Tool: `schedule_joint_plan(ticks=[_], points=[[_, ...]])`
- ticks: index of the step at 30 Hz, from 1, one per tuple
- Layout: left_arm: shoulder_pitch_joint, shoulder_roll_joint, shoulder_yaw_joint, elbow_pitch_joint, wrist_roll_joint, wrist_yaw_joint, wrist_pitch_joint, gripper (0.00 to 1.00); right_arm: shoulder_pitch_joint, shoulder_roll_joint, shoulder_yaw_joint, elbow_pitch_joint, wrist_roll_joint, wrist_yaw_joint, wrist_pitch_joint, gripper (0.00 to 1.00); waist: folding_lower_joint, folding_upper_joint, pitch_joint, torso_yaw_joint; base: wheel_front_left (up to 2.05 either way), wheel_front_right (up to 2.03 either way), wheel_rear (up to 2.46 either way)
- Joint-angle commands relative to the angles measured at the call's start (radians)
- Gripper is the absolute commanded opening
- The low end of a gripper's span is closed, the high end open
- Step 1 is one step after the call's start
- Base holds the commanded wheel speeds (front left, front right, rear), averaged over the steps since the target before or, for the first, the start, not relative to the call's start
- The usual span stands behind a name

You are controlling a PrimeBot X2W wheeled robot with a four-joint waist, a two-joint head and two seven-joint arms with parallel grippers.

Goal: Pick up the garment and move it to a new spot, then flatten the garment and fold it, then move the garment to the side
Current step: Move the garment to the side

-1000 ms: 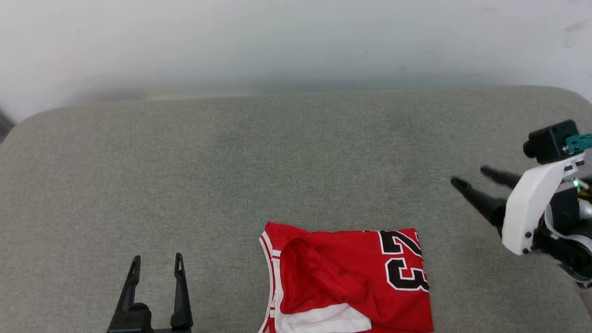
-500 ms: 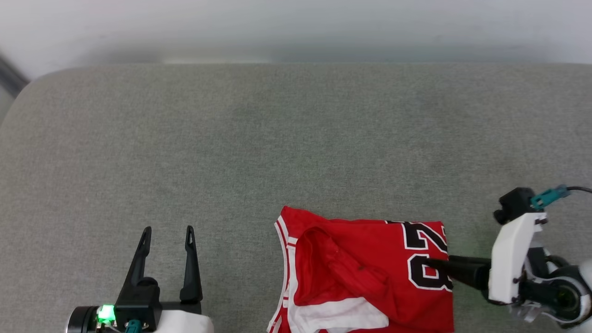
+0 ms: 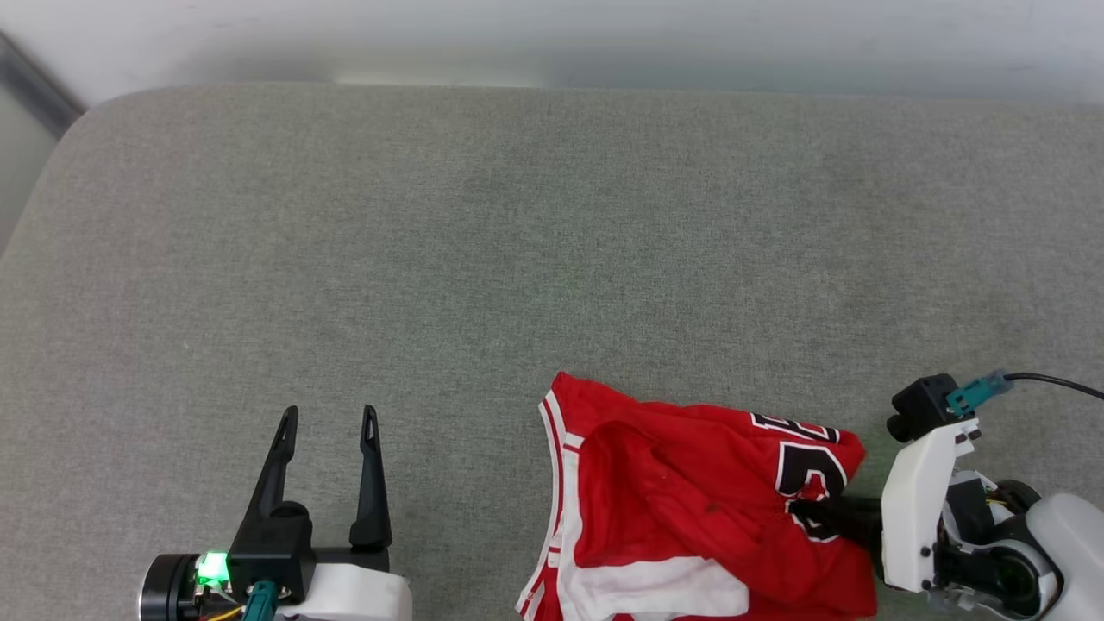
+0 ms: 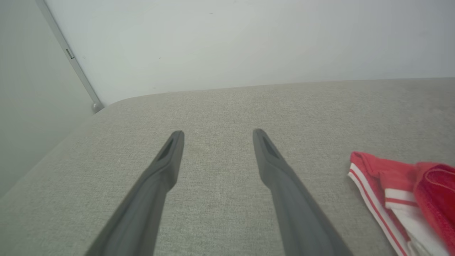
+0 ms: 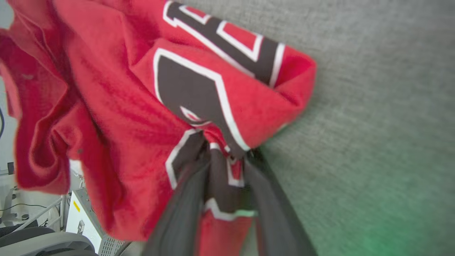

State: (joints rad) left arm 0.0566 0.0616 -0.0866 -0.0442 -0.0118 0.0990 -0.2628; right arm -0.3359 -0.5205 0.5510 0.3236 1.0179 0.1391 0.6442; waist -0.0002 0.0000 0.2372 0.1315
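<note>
Near the front right of the grey woven upholstered surface (image 3: 517, 259), my right gripper (image 3: 811, 511) now pinches the red basketball jersey with white striped trim (image 3: 690, 509). A second ago it hung wide open off to the right, well apart from the cloth. Half a second ago its fingers lay on the black number. Now they have narrowed on a bunch of the numbered cloth. The shirt's right edge is puckered and the number crumpled. Judgement: grasp made, pick-up starting, no flattening or folding yet. The frame shift is camera motion, not the shirt moving.

My left gripper (image 3: 329, 414) stays spread wide and empty over bare surface, apart from the shirt's left edge.

The head view hides my right fingertips under the fold. The right wrist view shows the cloth (image 5: 124, 106) wedged between the gripper (image 5: 227, 151) fingers. The left wrist view shows my left gripper (image 4: 217, 133) well apart from the trim (image 4: 376, 192).
</note>
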Motion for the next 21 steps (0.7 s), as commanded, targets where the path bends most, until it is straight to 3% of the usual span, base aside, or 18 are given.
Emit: schedule_joint_plan(ticks=[1,8,9,12,21], points=[[0.009,0.0,0.005,0.003,0.001,0.005,-0.003,1.0,0.026,0.032,0.062,0.038,-0.015,-0.013,-0.02,0.0,0.0002,0.0,-0.012,-0.003,0.0,0.0,0.0],[0.058,-0.002,0.009,0.001,0.0,0.01,-0.002,1.0,-0.102,-0.059,0.117,-0.089,-0.018,-0.009,-0.144,0.0,0.0002,0.0,-0.093,-0.043,0.0,0.0,0.0],[0.082,-0.003,0.017,-0.014,-0.003,0.023,-0.002,1.0,-0.178,-0.125,0.165,-0.194,-0.035,-0.009,-0.155,0.0,0.0002,0.0,-0.119,-0.101,0.0,0.0,0.0],[0.087,-0.004,0.026,-0.023,-0.009,0.03,-0.003,1.0,-0.223,-0.166,0.184,-0.258,-0.044,-0.009,-0.146,0.0,0.0002,0.0,-0.114,-0.155,0.0,0.0,0.0],[0.054,0.004,0.057,-0.056,-0.001,0.035,-0.002,1.0,-0.315,-0.288,0.159,-0.299,-0.101,-0.009,-0.149,0.0,0.0002,0.0,-0.032,-0.299,0.0,0.0,0.0]])
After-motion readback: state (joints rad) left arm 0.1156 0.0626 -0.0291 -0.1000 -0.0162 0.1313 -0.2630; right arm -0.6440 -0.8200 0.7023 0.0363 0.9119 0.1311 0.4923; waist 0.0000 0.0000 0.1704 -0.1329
